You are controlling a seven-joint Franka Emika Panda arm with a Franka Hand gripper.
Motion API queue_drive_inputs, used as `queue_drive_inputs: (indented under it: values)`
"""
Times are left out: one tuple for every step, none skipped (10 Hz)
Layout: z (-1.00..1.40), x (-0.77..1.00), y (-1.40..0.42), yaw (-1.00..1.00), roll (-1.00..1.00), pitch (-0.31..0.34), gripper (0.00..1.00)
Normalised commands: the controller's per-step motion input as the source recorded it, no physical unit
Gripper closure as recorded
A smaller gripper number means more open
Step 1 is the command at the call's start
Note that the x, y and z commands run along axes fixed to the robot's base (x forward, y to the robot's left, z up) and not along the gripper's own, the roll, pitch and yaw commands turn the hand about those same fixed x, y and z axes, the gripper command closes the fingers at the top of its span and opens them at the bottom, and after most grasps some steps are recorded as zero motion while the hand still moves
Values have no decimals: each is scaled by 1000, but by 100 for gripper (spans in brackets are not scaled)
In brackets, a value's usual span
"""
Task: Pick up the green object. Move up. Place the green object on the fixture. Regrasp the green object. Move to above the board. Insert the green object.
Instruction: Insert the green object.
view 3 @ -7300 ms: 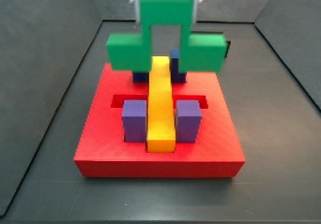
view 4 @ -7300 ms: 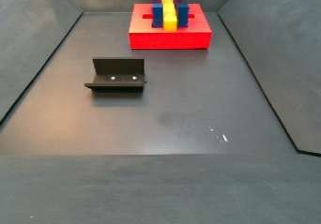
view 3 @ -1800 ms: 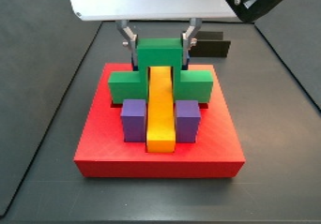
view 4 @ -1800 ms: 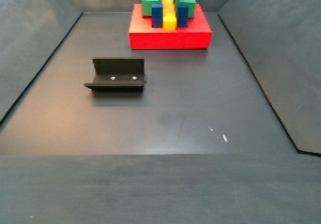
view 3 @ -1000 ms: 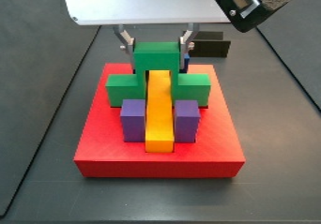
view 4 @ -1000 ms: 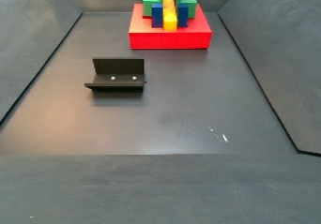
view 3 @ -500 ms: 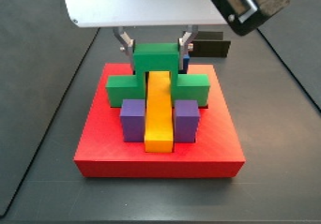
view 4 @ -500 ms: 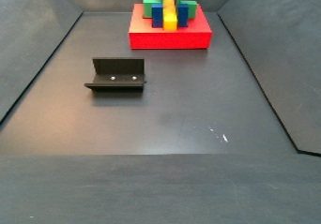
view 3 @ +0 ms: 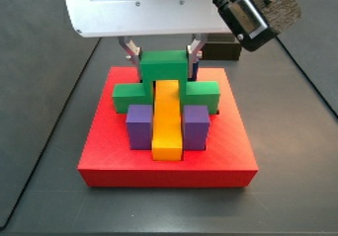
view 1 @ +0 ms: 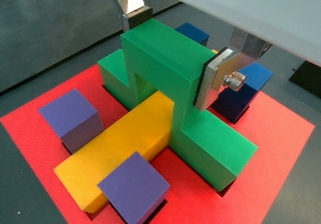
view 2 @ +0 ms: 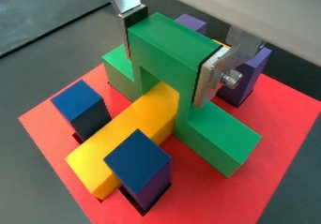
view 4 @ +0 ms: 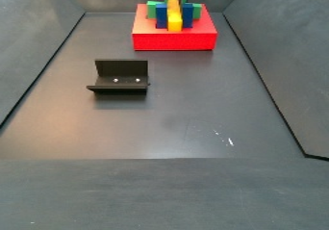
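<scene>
The green object (view 1: pixel 160 70) stands on the red board (view 1: pixel 286 160), its wide bar low across the board's middle and its stem upright, straddling the middle of the yellow bar (view 1: pixel 119 155). My gripper (view 1: pixel 172 52) is shut on the stem, one silver finger pressed on each side. This also shows in a wrist view for the green object (view 2: pixel 170 61) and gripper (view 2: pixel 171 53), and in a side view for the green object (view 3: pixel 164 68) and gripper (view 3: pixel 164 52). The black fixture (view 4: pixel 119 78) stands empty on the floor, away from the board (view 4: pixel 174 39).
Two purple blocks (view 3: pixel 138 124) (view 3: pixel 199 124) flank the yellow bar (view 3: pixel 168 117) near the board's front. Two blue blocks (view 2: pixel 82 106) (view 2: pixel 141 158) show in a wrist view. Dark walls enclose the grey floor (view 4: pixel 180 118).
My gripper has come down with the green object. Its wide bar now sits lower on the board than a second ago.
</scene>
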Motion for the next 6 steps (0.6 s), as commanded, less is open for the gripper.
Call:
queue_drive_inputs:
  values:
    - [-280,306,-83,0,94,-4,100]
    - [-454,663,0,106,101,0,100]
    - [-511,543,0,51,67,0,100]
    - [-523,491,0,29,59,0,100]
    - [-557,531,0,29,40,0,100]
    - [-617,560,0,0,33,0,100]
